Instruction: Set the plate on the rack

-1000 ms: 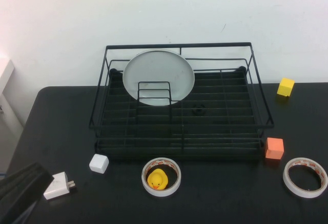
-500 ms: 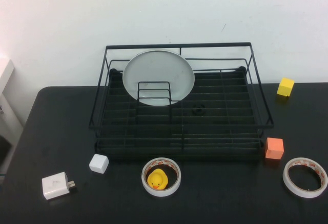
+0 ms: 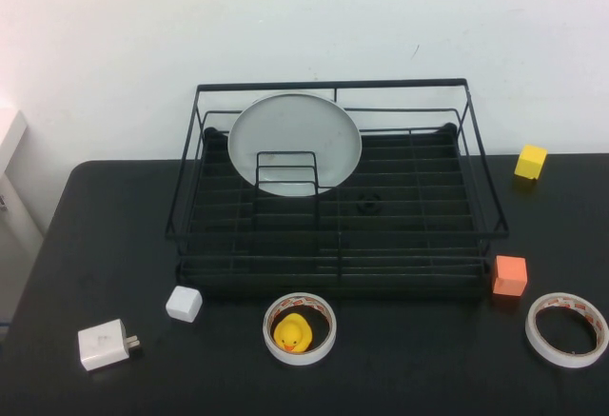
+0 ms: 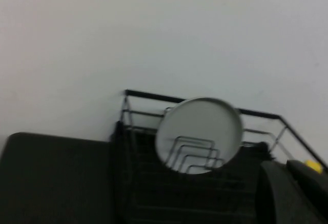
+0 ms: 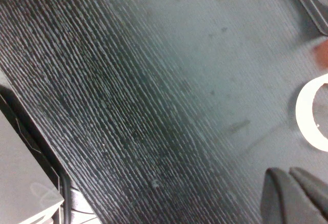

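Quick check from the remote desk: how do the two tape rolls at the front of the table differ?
The left tape roll sits in front of the rack and rings a yellow duck; the right tape roll lies near the table's right edge with nothing inside. The right roll also looks slightly wider. Both are white rings lying flat on the black table.

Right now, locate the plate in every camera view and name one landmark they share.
High view: the plate stands upright in the rack's back left part, behind the wire loop divider.
Left wrist view: the plate sits mid-frame inside the rack; the shut left claw shows at the corner.
Right wrist view: plate not visible; tabletop, a rack corner, the orange block's edge, a tape roll's edge and the shut right claw.
Shared landmark: the rack, seen in all three views.
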